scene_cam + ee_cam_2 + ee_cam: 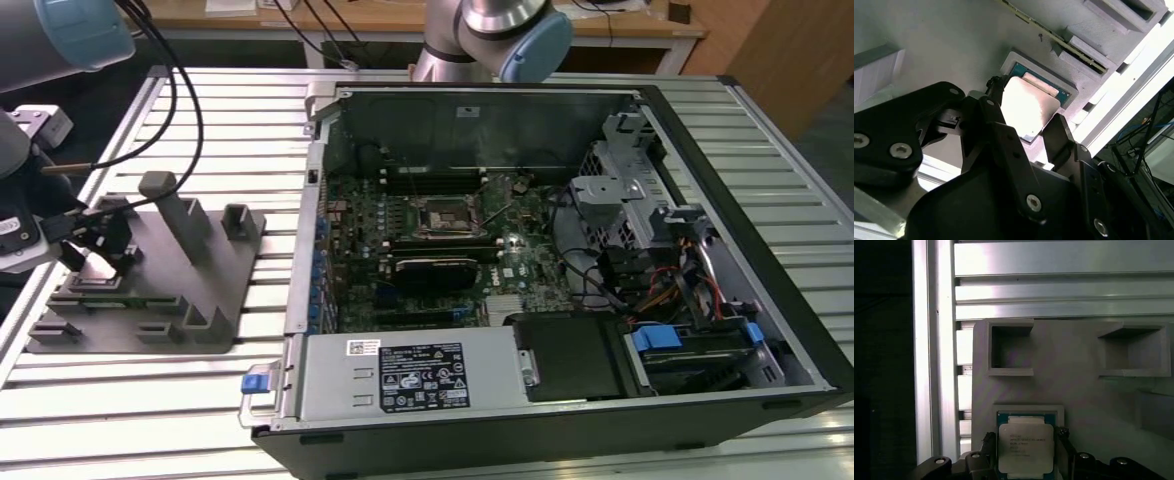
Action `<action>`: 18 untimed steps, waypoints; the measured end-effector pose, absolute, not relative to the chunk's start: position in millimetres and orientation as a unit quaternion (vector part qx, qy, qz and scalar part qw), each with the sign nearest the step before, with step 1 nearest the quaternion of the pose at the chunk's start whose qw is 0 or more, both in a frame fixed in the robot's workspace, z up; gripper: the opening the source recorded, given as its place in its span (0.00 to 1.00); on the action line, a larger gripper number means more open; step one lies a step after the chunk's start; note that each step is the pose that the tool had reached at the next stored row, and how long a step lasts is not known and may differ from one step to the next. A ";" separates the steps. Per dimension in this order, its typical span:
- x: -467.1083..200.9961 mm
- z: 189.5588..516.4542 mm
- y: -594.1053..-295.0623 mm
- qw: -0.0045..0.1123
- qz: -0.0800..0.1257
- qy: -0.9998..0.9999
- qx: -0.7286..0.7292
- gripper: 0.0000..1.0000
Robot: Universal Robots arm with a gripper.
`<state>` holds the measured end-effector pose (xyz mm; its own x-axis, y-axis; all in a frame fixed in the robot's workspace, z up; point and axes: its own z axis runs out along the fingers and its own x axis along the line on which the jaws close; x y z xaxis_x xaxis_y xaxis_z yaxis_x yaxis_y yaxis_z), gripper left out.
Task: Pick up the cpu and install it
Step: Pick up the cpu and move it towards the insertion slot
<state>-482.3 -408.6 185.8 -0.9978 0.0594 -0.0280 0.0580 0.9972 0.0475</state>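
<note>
The cpu (1025, 449), a small square chip with a shiny silver top and a thin green rim, lies in a square recess of the grey holder block (1069, 370). In both wrist views my gripper (1025, 439) straddles it, and the black fingers (989, 441) press against two opposite edges. The second wrist view shows the cpu (1029, 105) lit bright between the fingers of the gripper (1026, 117). In the exterior view the gripper (100, 250) hangs over the holder block (174, 300) at that view's left, outside the computer case (747, 200).
The open computer case lies on the slatted metal table (134, 420). Its motherboard carries the black square socket frame (441, 217) near the middle. The holder block has upright posts (160, 200) and empty pockets (1009, 347). A second arm's base (494, 30) stands behind the case.
</note>
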 end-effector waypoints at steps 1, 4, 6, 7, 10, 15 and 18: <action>-482.2 185.4 -408.6 0.015 0.023 0.999 0.029 0.59; -482.3 183.9 -408.6 0.015 0.023 0.999 0.029 0.59; -482.3 183.5 -408.6 0.015 0.023 0.999 0.029 0.59; -482.3 183.5 -408.6 0.015 0.023 0.999 0.029 0.59; -482.2 183.3 -408.6 0.015 0.023 0.999 0.029 0.59; -482.3 183.3 -408.6 0.015 0.023 0.999 0.029 0.54; -482.2 183.3 -408.6 0.015 0.023 0.999 0.029 0.54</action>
